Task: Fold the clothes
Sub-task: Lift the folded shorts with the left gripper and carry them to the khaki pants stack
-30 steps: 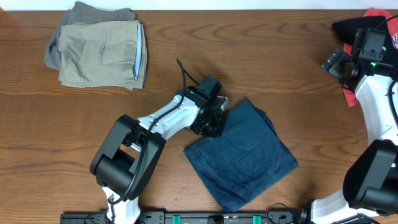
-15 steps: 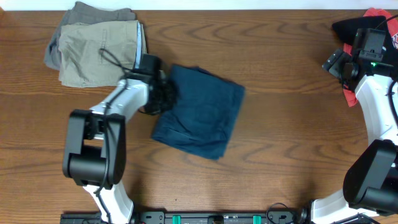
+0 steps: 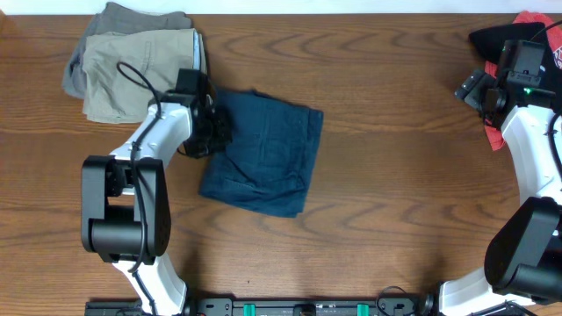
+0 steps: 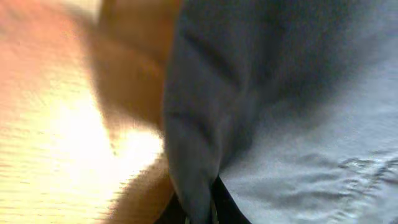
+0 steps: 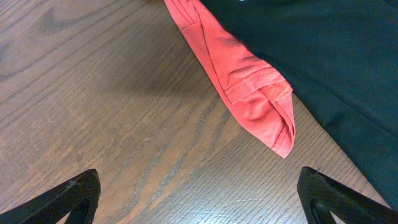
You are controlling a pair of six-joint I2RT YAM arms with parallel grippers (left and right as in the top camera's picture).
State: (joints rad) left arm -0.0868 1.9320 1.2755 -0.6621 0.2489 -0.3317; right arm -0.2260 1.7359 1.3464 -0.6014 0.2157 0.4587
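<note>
The folded dark navy shorts lie on the table left of centre. My left gripper is shut on their left edge, right next to the khaki pile. In the left wrist view the navy fabric fills the right part of the frame and a fold of it is pinched between the fingers. My right gripper is open and empty at the far right edge, above bare wood.
Folded khaki shorts lie on a grey garment at the back left. A red cloth and a black garment lie at the back right, also seen overhead.
My left gripper has dragged the navy shorts from the front centre up and to the left, toward the khaki pile. The right arm has not moved.
</note>
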